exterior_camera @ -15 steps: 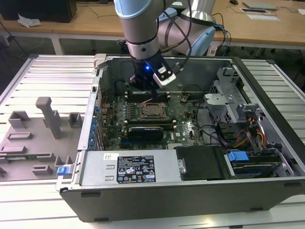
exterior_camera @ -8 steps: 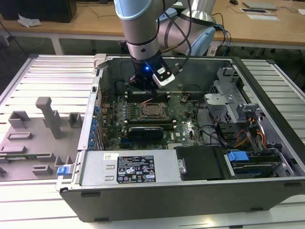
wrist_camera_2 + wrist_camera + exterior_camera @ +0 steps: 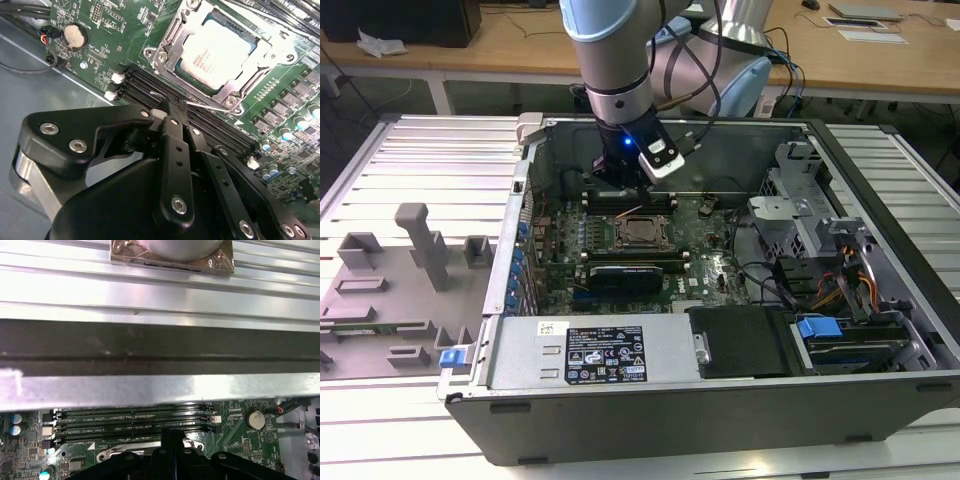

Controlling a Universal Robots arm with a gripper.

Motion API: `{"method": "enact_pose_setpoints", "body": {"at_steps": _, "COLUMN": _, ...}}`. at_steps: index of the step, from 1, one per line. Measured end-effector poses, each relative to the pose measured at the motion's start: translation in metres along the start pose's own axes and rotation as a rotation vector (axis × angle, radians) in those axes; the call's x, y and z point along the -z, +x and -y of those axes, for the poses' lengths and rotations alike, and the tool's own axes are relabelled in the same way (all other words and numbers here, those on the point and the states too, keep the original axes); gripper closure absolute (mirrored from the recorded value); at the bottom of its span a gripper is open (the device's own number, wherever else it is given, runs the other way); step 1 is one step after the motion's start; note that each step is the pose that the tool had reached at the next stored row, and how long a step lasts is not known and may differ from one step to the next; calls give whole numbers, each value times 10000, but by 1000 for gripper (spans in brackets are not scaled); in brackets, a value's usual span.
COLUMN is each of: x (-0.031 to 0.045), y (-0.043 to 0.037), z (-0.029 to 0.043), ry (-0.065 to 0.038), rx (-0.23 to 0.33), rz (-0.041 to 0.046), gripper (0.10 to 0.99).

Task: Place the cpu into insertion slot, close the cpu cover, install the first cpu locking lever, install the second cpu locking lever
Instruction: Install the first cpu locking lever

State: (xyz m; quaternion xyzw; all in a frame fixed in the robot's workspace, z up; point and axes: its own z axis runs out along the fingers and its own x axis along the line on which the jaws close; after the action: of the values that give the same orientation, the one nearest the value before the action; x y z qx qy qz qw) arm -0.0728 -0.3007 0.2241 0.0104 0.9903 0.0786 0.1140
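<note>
Claw [image 3: 170, 112] pressed together, tips over memory slots [image 3: 142, 82] | cpu [image 3: 220, 55] seated under closed cpu cover [image 3: 170, 47]

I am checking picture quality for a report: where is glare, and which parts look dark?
First wrist view: the ribbed aluminium table surface is washed out by glare. Second wrist view: the silvery-grey square cpu shines mildly, while the black gripper in front looks dark. Exterior view: evenly lit, with a small blue light glowing on the arm.
</note>
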Motion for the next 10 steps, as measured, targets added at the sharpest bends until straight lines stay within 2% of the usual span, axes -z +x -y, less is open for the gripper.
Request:
{"method": "enact_pose_setpoints", "body": {"at_steps": 6, "x": -1, "y": 1, "z": -3, "ry": 4, "rx": -4, "rz": 1, "gripper": 980}}
{"method": "enact_pose_setpoints", "body": {"at_steps": 7, "x": -2, "y": 1, "z": -3, "ry": 14, "rx": -6, "rz": 13, "gripper": 980}}
{"method": "enact_pose_setpoints", "body": {"at_steps": 8, "x": -8, "y": 3, "z": -2, "ry": 79, "rx": -17, "rz": 39, "gripper": 980}}
{"method": "enact_pose_setpoints", "body": {"at_steps": 10, "x": -24, "y": 6, "z": 1, "ry": 105, "rx": -82, "rz": 59, "gripper": 980}}
